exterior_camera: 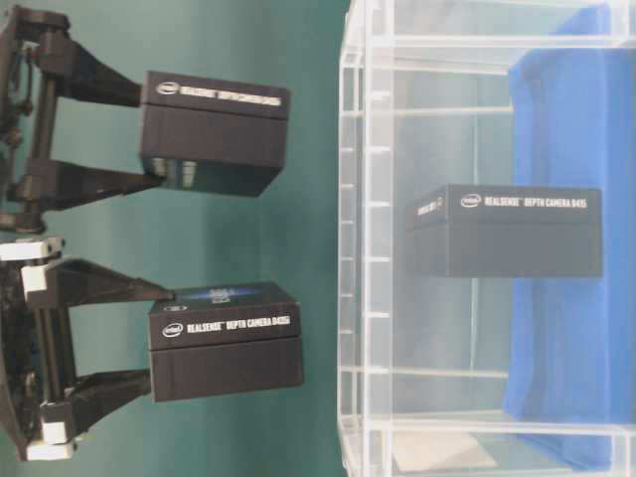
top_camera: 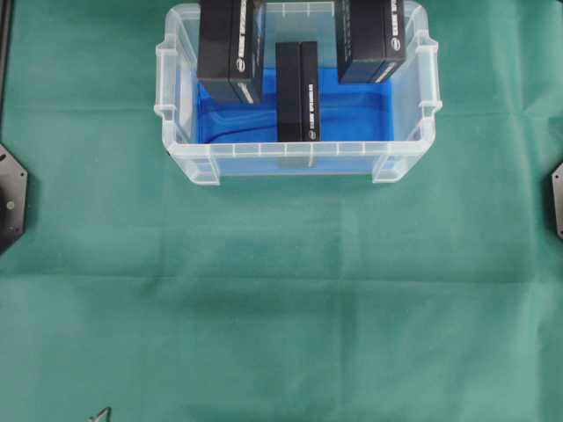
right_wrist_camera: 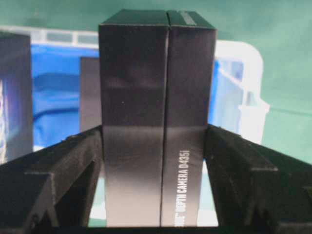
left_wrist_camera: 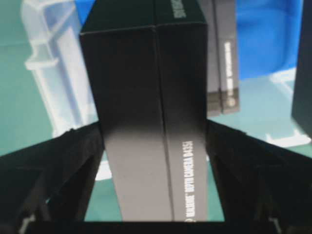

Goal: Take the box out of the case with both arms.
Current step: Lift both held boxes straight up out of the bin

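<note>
Left gripper clamps one black box; right gripper clamps a second box. Third box lies inside case, apart from both.

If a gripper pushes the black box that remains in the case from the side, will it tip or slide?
The remaining box stands on a narrow edge on the blue lining, so a high sideways push would probably tip it. The cardboard looks rigid, with straight edges, so it should not bend. The case wall should stop a long slide.
</note>
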Controlling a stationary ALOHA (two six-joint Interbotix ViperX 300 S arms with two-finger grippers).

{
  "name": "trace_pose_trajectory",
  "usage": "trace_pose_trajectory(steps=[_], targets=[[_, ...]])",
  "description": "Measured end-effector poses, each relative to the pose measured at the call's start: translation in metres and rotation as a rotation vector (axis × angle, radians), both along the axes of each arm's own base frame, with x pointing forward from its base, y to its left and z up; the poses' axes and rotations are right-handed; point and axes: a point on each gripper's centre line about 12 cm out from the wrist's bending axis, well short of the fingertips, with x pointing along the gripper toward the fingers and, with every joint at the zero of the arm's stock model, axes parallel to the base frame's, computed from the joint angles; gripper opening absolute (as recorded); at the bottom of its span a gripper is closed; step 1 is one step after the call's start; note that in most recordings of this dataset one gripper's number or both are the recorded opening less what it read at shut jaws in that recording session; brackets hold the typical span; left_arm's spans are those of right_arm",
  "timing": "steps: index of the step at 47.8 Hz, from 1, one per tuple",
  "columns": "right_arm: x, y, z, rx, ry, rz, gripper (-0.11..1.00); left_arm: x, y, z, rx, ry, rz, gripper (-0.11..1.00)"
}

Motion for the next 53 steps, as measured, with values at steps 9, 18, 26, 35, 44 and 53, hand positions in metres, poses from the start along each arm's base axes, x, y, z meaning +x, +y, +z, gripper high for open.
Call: trace_pose_trajectory(steps=[9,18,26,35,44,53], targets=[[0.0,0.005,0.007,-0.001,-0.011,0.008,0.65,-0.002,0.0,0.011,0.006,-0.013,0.005,0.64],[0.0,0.007,0.011,-0.01,-0.01,0.011,0.65,-0.004,0.0,0.017,0.01,-0.017,-0.006,0.64],[0.0,0.009,0.011,-0.013,-0.004,0.011,0.65,-0.004,-0.001,0.018,0.011,-0.02,-0.008,0.64],[0.0,0.011,0.011,-0.014,-0.003,0.015,0.65,-0.004,-0.001,0.018,0.011,-0.018,-0.009,0.64],[0.001,0.012,0.012,-0.014,-0.004,0.021,0.65,-0.003,-0.004,0.018,0.011,-0.018,-0.015,0.64],[0.0,0.013,0.012,-0.014,-0.003,0.019,0.65,-0.003,-0.004,0.018,0.012,-0.018,-0.013,0.64]])
